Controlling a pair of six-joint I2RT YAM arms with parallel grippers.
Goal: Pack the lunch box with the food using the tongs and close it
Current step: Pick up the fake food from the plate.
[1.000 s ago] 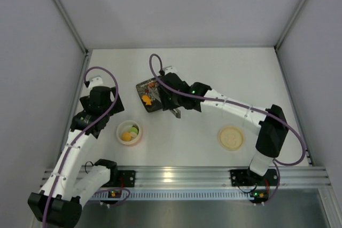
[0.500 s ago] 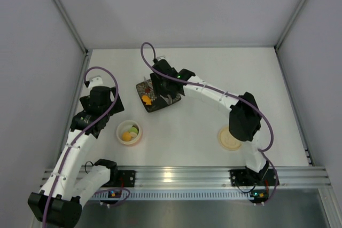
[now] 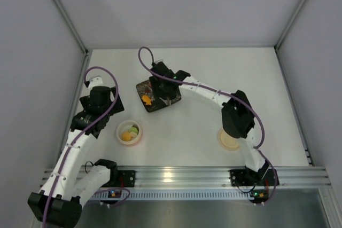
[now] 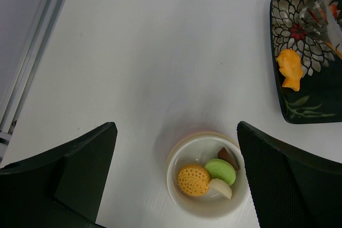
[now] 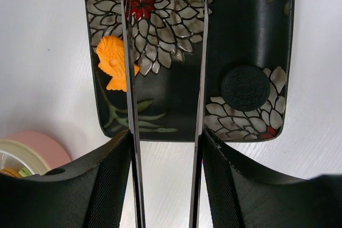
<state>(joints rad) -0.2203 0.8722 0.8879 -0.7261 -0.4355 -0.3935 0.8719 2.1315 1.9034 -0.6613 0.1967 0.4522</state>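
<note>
Right gripper [image 5: 165,153] is clamped on the tongs [image 5: 130,78], tips over the dark plate [image 5: 251,20]; left gripper [image 4: 176,174] hangs wide apart above the lunch box [image 4: 199,143].

Left tool [image 4: 176,148] splayed, right tool [image 5: 166,142] clamped.

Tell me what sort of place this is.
Probably a robotics lab test cell, not a kitchen: a white tabletop boxed in by plain grey wall panels, a ribbed aluminium rail along its near edge, and miniature food on a dark square floral plate.
</note>
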